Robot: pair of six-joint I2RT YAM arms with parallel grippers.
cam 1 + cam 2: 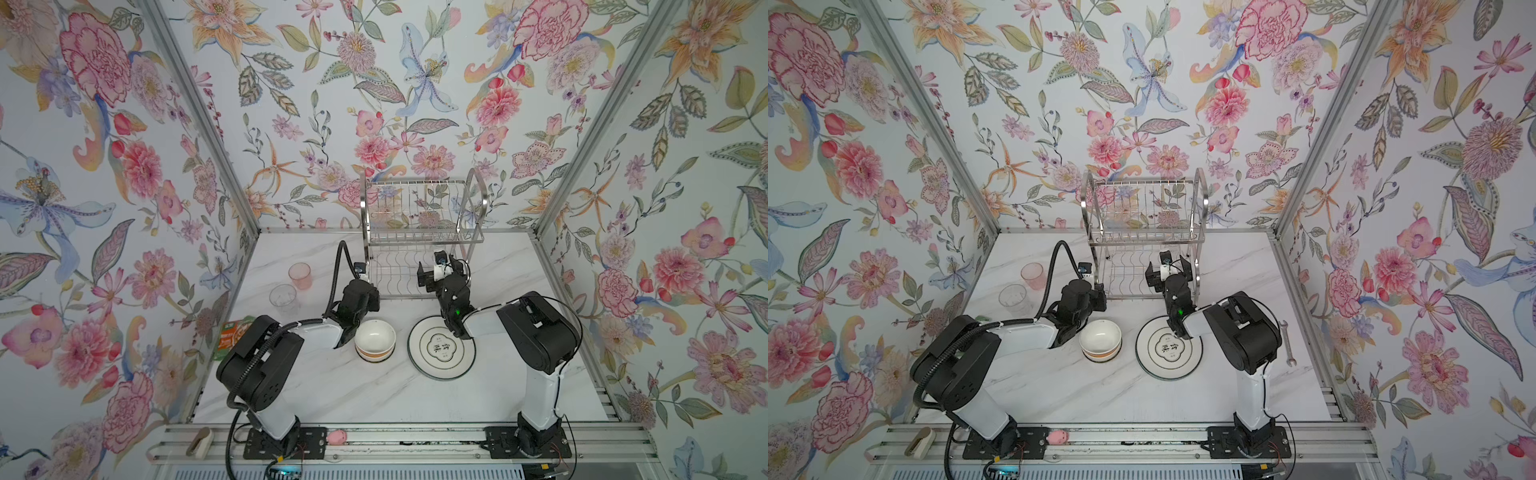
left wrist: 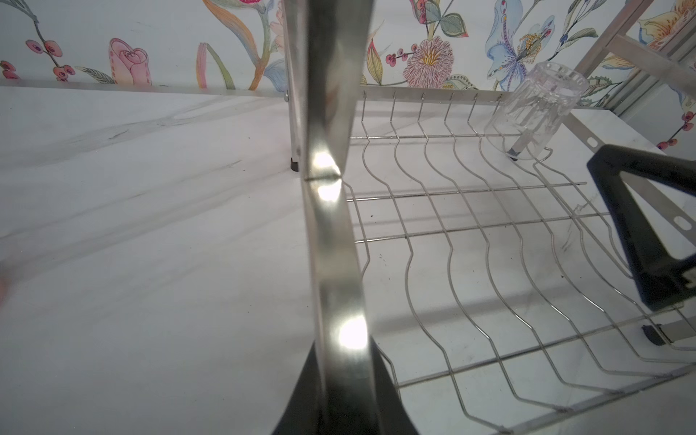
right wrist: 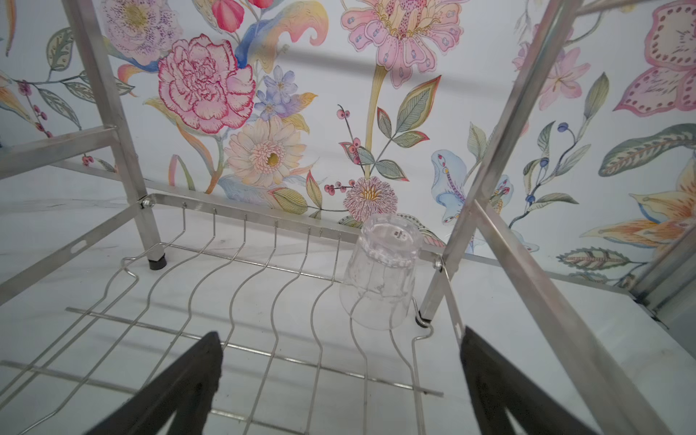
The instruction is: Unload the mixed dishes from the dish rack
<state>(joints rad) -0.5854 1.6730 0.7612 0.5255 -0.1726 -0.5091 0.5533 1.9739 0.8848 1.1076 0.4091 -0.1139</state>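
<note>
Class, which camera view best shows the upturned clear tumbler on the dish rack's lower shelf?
The right wrist view: the upturned tumbler stands whole and near on the dish rack. The left wrist view shows it smaller. Neither top view shows it clearly.

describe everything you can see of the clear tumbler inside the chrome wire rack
The clear faceted tumbler stands upside down, mouth on the wavy lower-shelf wires of the chrome wire dish rack, base up and leaning slightly. It looks like transparent glass or plastic, empty, with a small dark mark on its base. It sits in a rear corner beside a rack leg; whether it touches that leg is unclear. The right arm's open black claw faces it without touching.
</note>
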